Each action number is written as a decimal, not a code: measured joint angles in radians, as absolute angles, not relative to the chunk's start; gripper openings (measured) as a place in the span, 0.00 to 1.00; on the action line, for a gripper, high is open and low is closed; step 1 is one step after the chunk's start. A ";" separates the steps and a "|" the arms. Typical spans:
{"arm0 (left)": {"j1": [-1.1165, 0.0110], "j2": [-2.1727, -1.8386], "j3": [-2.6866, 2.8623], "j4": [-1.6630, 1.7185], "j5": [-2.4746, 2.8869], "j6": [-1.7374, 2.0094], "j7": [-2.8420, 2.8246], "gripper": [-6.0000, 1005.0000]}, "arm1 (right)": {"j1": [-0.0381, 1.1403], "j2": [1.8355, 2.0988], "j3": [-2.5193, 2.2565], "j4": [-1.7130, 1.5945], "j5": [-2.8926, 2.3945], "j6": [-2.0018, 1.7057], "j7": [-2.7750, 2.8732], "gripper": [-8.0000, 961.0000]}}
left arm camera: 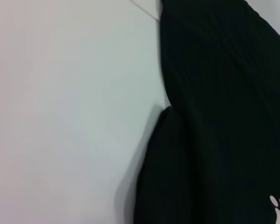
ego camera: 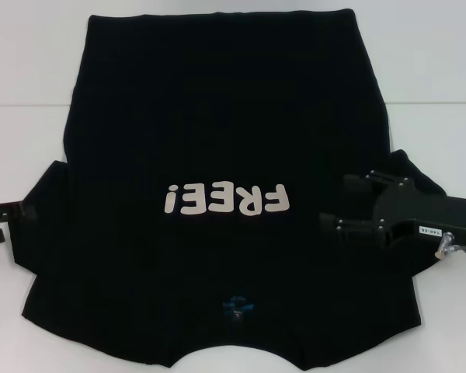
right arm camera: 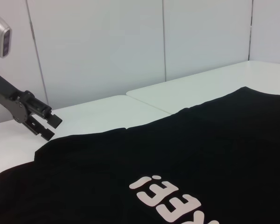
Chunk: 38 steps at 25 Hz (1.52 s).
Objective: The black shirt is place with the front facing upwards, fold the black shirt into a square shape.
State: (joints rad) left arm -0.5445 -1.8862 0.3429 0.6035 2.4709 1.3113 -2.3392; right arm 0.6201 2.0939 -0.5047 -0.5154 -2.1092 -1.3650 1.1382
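From the head view, the black shirt (ego camera: 225, 155) lies spread flat, front up, on the white table (ego camera: 31, 62), its collar and small blue neck label (ego camera: 237, 303) nearest the robot and the white "FREE!" lettering (ego camera: 225, 200) across its middle. The right gripper (ego camera: 348, 202) hovers over the shirt's right sleeve area, its two black fingers parted wide with nothing between them (whether they brush the fabric cannot be told). The left gripper (ego camera: 15, 211) sits at the table's left edge, just beside the left sleeve; its opening cannot be judged here.

The left wrist view shows only the shirt's (left arm camera: 214, 116) edge and folded sleeve on bare table (left arm camera: 60, 116).

In the right wrist view, the left gripper (right arm camera: 49, 127) appears beyond the shirt (right arm camera: 200, 154), fingers wide apart, holding nothing, just above the sleeve's edge.
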 joint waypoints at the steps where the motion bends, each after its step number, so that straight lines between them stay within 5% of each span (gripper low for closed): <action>1: -0.544 -1.886 0.342 0.604 2.471 1.307 -2.340 0.90 | 0.620 2.094 -0.505 -0.515 -2.109 -1.365 1.138 0.97; 38: -0.569 -1.888 0.357 0.548 2.479 1.290 -2.341 0.82 | 0.614 2.094 -0.505 -0.515 -2.106 -1.377 1.138 0.97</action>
State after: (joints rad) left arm -0.5694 -1.8884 0.3575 0.5482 2.4791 1.2899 -2.3412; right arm 0.6135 2.0937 -0.5046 -0.5154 -2.1061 -1.3768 1.1379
